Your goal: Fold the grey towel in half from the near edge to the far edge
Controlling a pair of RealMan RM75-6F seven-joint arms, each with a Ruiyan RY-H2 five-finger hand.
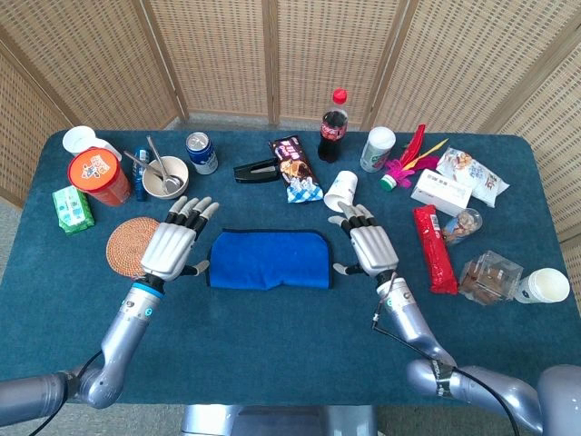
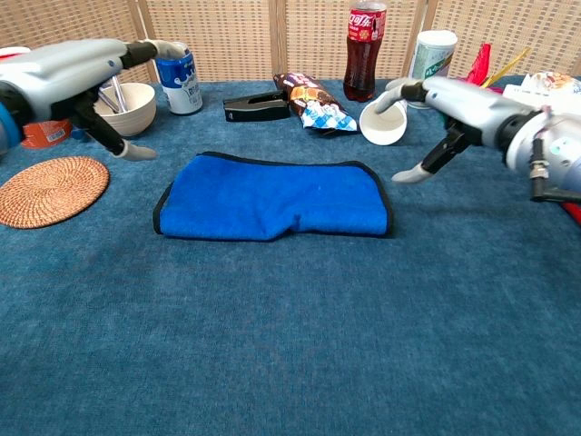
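The towel [image 1: 269, 259] [image 2: 277, 197] looks bright blue with a dark trim. It lies flat and folded as a wide band in the middle of the table. My left hand [image 1: 171, 249] [image 2: 77, 76] hovers just left of it, fingers spread, holding nothing. On the towel's other side my right hand [image 1: 370, 247] [image 2: 458, 104] is raised a little above the cloth, also spread and empty. Neither hand touches the towel.
A woven coaster [image 1: 133, 244] lies by my left hand, with a bowl [image 1: 165, 177], a can [image 1: 201, 152] and an orange tub [image 1: 98, 175] behind. A paper cup on its side [image 1: 342, 191], a cola bottle [image 1: 332, 113], a stapler [image 1: 257, 169] and snack packs [image 1: 295, 159] crowd the far side.
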